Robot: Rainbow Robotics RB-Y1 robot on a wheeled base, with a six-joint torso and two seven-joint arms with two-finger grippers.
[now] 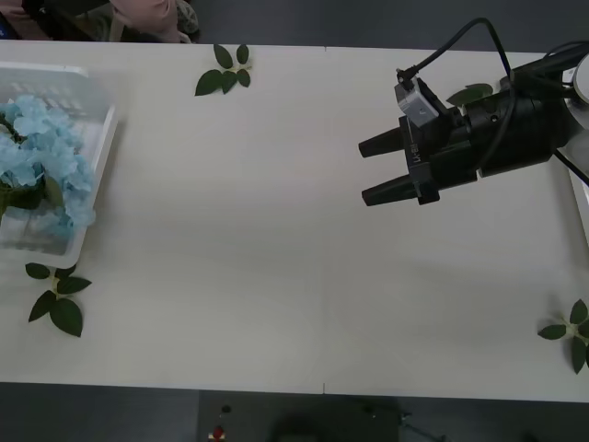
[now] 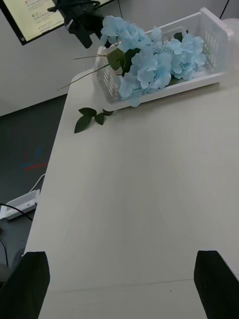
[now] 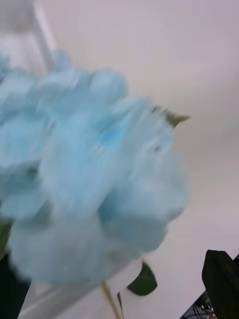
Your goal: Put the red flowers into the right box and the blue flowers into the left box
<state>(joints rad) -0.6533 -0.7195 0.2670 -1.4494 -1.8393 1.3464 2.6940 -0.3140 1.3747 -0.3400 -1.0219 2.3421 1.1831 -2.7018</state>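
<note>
My right gripper [image 1: 366,169]: wide open, above bench [image 1: 276,230]. Blue flowers [image 1: 41,157] in left box [image 1: 99,147]: light, soft; grasp stems.

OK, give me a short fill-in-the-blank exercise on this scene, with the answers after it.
1. The blue flowers lie in the ____ box.
2. The right gripper hangs over the table with its fingers ____.
3. The loose sprigs on the table are ____ in colour.
4. In the right wrist view, the left gripper is above the box's ____ flowers.

Missing words: left; open; green; blue
</note>
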